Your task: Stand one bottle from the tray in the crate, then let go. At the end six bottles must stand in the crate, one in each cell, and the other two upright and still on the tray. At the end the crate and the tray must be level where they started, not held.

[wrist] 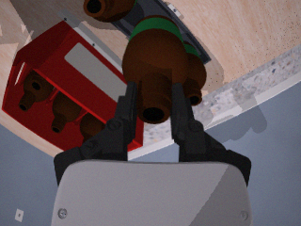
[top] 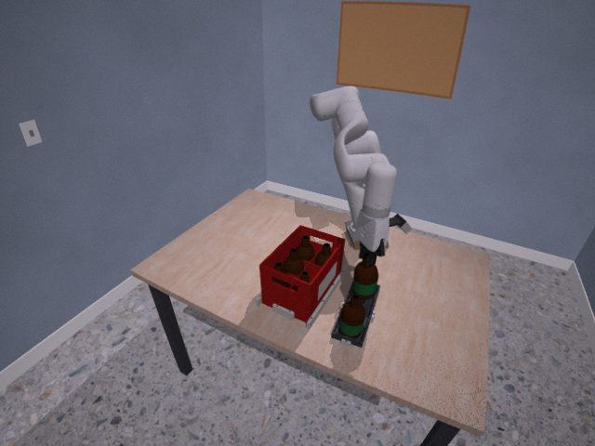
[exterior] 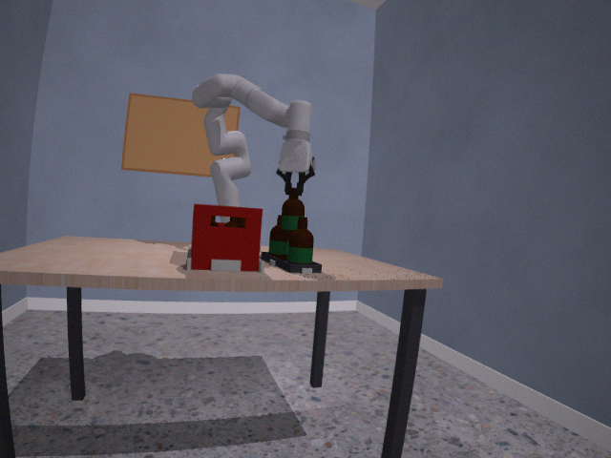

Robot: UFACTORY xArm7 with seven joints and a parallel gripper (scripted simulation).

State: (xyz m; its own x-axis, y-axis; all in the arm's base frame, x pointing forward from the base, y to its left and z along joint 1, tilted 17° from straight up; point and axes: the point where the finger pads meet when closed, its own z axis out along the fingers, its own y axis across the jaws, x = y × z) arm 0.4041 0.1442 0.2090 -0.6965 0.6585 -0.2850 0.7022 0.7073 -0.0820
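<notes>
My gripper (top: 369, 256) (exterior: 294, 193) (wrist: 153, 94) is shut on the neck of a brown bottle with a green label (top: 364, 280) (exterior: 291, 219) (wrist: 156, 53). It holds the bottle upright, a little above the dark tray (top: 358, 341) (exterior: 296, 267) (wrist: 152, 2). Two more such bottles stand on the tray: one at the near end (top: 351, 317) (exterior: 300, 244), the other (exterior: 278, 242) (wrist: 194, 82) partly hidden behind the held one. The red crate (top: 288, 288) (exterior: 226, 241) (wrist: 44, 56) stands just left of the tray with several brown bottles (top: 293, 262) in its cells.
The crate and tray sit level on a wooden table (top: 216, 230) (exterior: 98, 260), with the tray near its front edge. The arm's base rises behind the crate. A cork board (top: 401, 47) hangs on the back wall.
</notes>
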